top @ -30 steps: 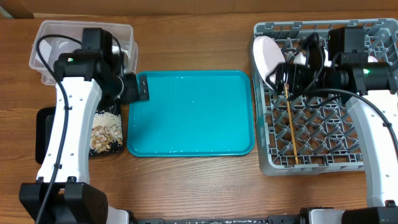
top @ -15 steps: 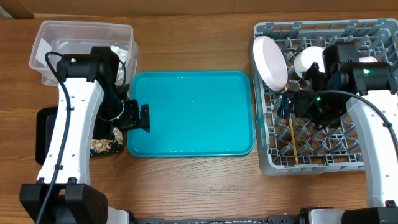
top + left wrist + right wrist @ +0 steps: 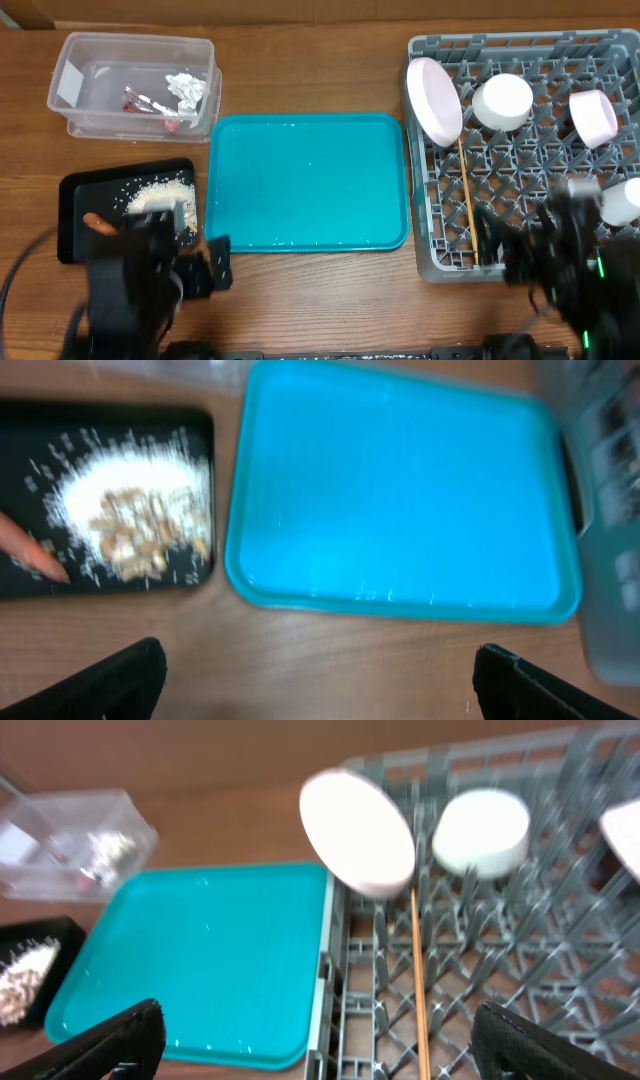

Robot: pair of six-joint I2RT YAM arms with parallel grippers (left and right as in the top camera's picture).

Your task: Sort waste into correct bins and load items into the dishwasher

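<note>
The grey dish rack (image 3: 520, 262) holds the white plate (image 3: 434, 98), a white bowl (image 3: 501, 101), a tilted bowl (image 3: 593, 114), a small cup (image 3: 622, 201) and the chopsticks (image 3: 467, 200). The clear tub (image 3: 70, 118) holds the red-and-white wrapper (image 3: 150, 102) and the foil ball (image 3: 187, 87). The black tray (image 3: 72, 215) holds rice scraps (image 3: 160, 197) and the carrot (image 3: 98, 221). My left gripper (image 3: 318, 678) is open and empty above bare wood near the front edge. My right gripper (image 3: 318, 1038) is open and empty over the rack's front part.
The teal tray (image 3: 306, 180) lies empty in the middle, between the black tray and the rack; it also shows in the left wrist view (image 3: 400, 490) and the right wrist view (image 3: 200, 960). Both arms are blurred at the front edge.
Both arms have pulled back toward the front edge, away from the tub and the rack. The tub's waste, the black tray and the rack's bowls are now uncovered.
</note>
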